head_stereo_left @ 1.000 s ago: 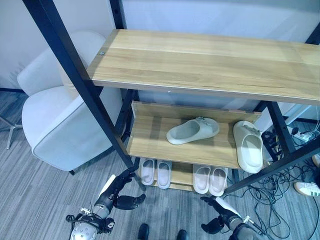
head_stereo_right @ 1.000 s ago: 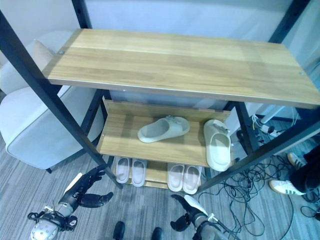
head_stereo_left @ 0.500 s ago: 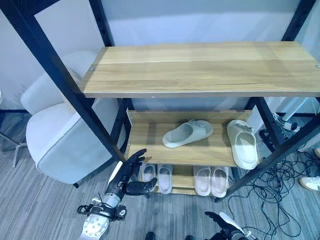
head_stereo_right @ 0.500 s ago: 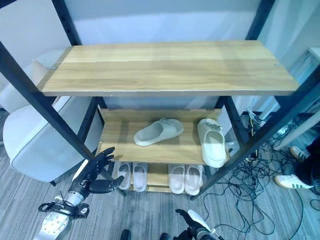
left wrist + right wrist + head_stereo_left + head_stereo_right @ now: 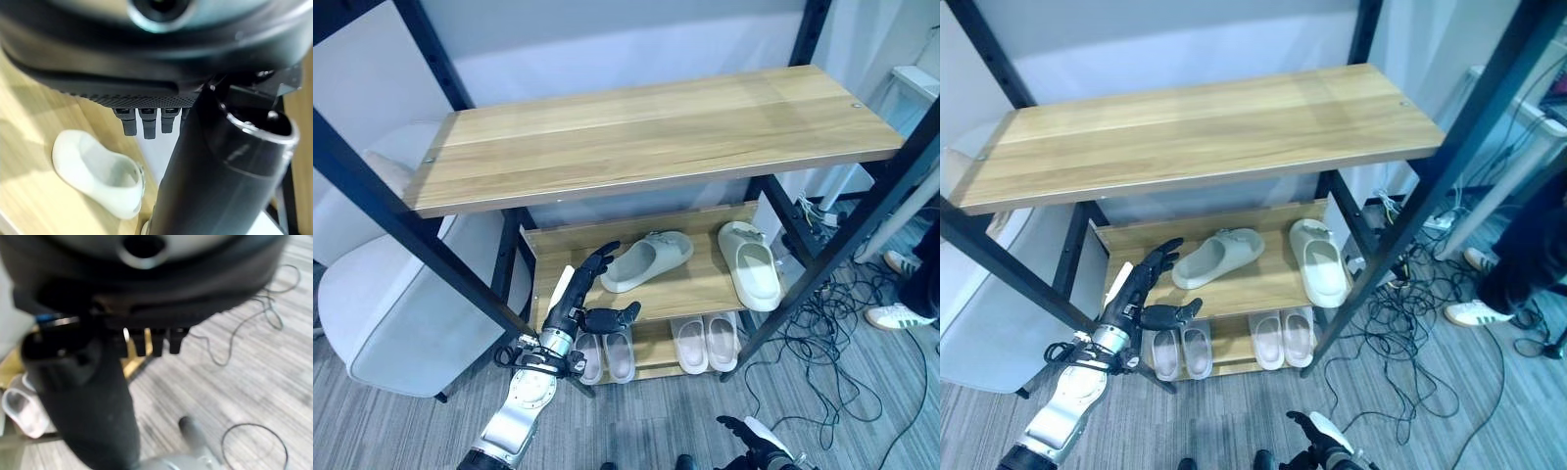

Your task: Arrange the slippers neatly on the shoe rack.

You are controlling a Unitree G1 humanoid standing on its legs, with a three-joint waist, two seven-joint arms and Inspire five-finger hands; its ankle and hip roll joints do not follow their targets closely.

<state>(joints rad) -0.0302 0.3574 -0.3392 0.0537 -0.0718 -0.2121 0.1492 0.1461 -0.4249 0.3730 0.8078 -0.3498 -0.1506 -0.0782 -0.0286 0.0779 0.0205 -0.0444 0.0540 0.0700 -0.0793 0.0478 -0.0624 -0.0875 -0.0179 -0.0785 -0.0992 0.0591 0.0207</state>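
Observation:
Two pale green-white slippers lie on the rack's middle shelf (image 5: 690, 294). One slipper (image 5: 648, 260) sits crooked near the middle. The other slipper (image 5: 751, 265) points outward at the shelf's right end. My left hand (image 5: 578, 299) is open, fingers straight, raised at the shelf's left front, a short way left of the crooked slipper (image 5: 100, 178). My right hand (image 5: 749, 455) hangs open low over the floor, holding nothing.
Two pale pink pairs (image 5: 605, 354) (image 5: 705, 343) stand side by side on the bottom shelf. The wide top shelf (image 5: 646, 127) overhangs the middle one. A white armchair (image 5: 372, 294) stands at the left; cables (image 5: 822, 333) and a person's shoe (image 5: 891, 315) lie at the right.
The camera has shifted. My left hand has risen from near the floor to the middle shelf's left front. The right hand has stayed low; the slippers have not moved.

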